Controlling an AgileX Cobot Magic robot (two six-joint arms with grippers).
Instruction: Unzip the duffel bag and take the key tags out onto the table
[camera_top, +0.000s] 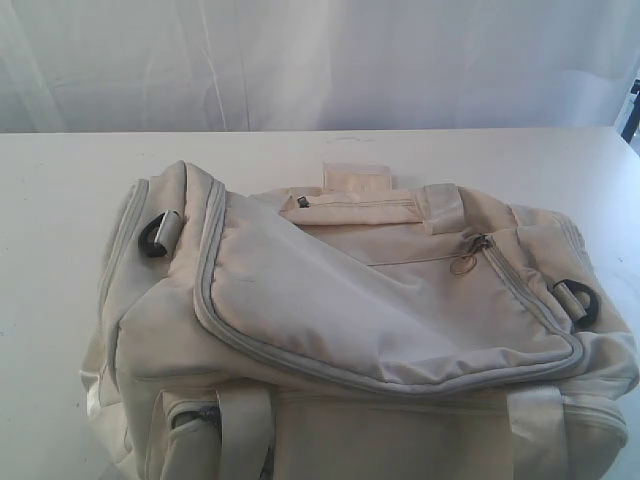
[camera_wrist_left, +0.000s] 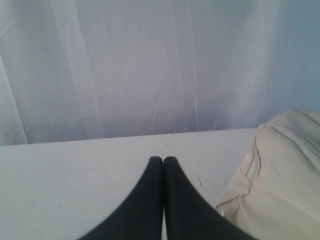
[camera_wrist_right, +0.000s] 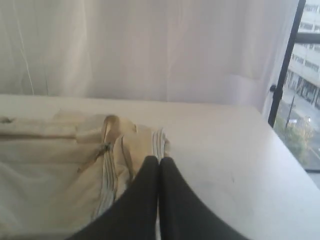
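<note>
- Your duffel bag fills the foreground on the table, and its grey zip looks closed.
- No key tags are visible; presumably they are inside.
- Your left gripper and right gripper are both pinched together and empty, one at each end of the bag.
- Nothing is done yet: you have to unzip, then retrieve.

Duffel bag: cream cloth, matt, soft and creased. Zipper piping: grey fabric, matt. Strap rings: black, look like plastic, slight sheen. Zipper pull ring: thin metal. Table: white, smooth, matt, faint specks. Left gripper and right gripper: black, smooth, matt. Curtain: sheer white cloth.
</note>
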